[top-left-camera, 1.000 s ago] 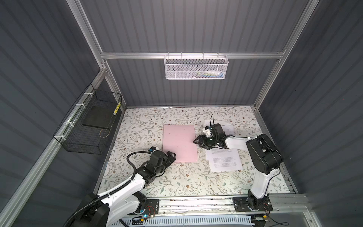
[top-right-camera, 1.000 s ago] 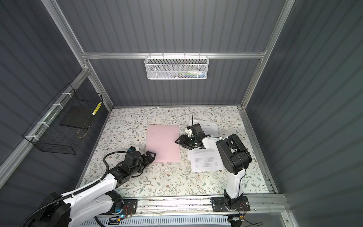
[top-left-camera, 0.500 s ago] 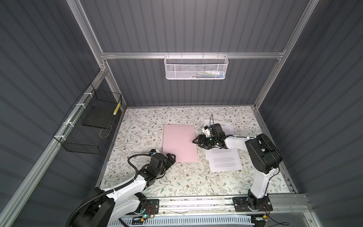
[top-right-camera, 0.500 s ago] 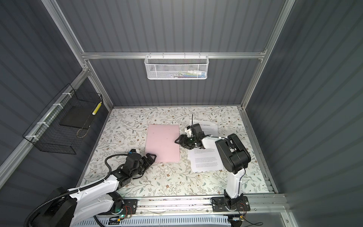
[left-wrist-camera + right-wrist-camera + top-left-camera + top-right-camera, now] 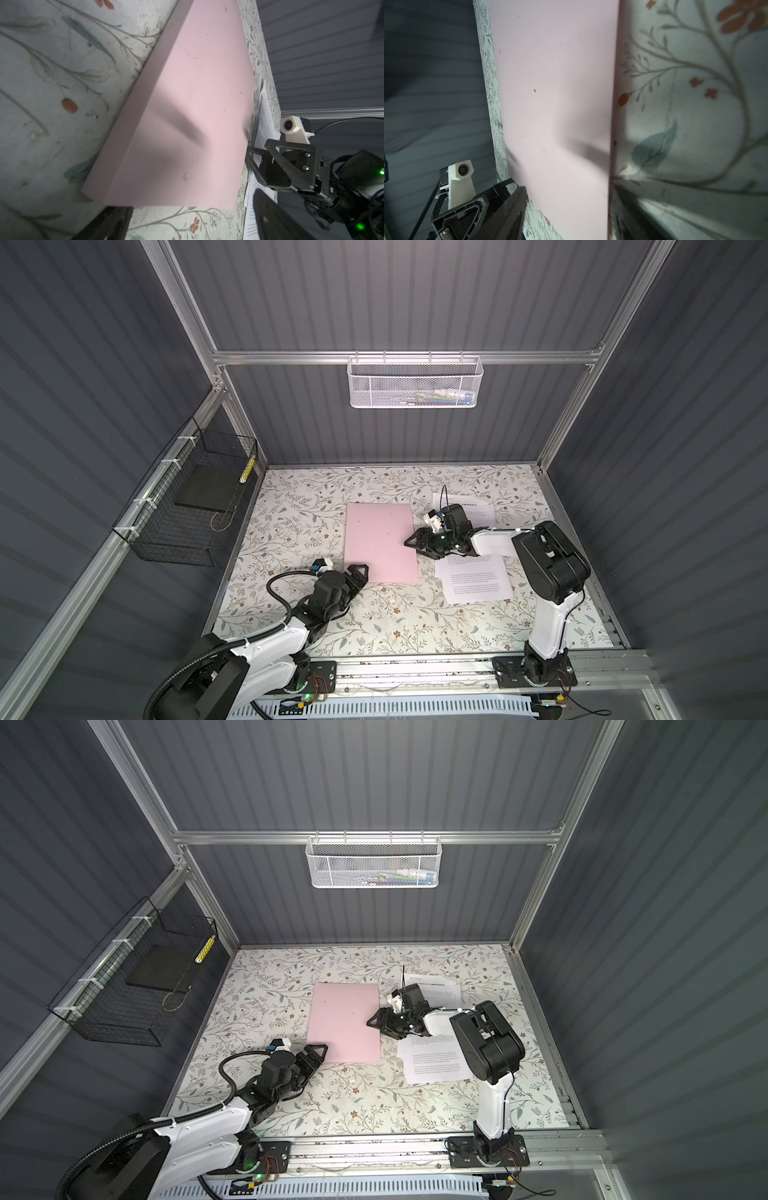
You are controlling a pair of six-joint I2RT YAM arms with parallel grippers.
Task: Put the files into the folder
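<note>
Folder (image 5: 380, 541) lies shut, files (image 5: 476, 583) loose on its right, none filed; you have left gripper (image 5: 358, 572) and right gripper (image 5: 415, 542), jaws apart, empty, at its edges.

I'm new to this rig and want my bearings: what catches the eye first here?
A closed pale pink folder lies flat mid-table on the floral cloth, with the open left gripper at its near left corner and the open right gripper at its right edge. White printed files lie loose to its right, partly under the right arm.
</note>
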